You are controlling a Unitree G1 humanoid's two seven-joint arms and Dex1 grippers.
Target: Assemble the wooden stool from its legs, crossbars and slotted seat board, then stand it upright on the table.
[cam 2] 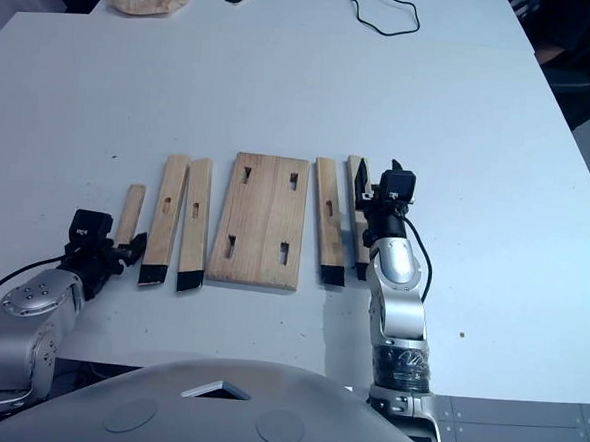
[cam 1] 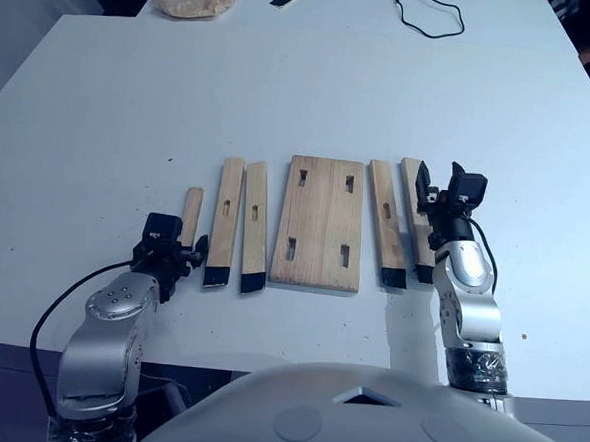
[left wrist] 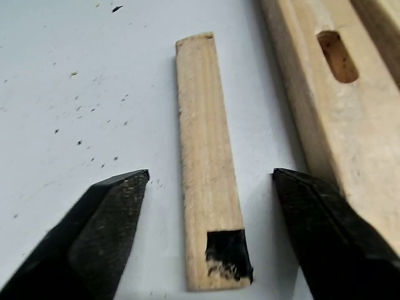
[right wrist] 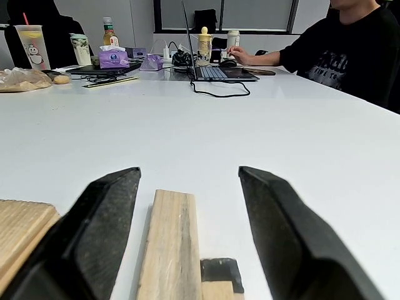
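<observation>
While assembly is pending, every piece is lying flat on the table [cam 1: 283,90].
Left gripper [left wrist: 210,176] is spreading wide around the short crossbar [left wrist: 203,144], right gripper [right wrist: 189,172] above crossbar pieces beside the rightmost leg [right wrist: 170,250]; seat board [cam 1: 320,223] is lying between.

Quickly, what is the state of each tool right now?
Left tool: open, astride the short crossbar, not gripping.
Right tool: open, above crossbar pieces beside the rightmost leg.

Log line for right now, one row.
left gripper: open, straddling short crossbar | right gripper: open, above crossbar pieces beside rightmost leg | seat board: flat on table | stage: unassembled
</observation>
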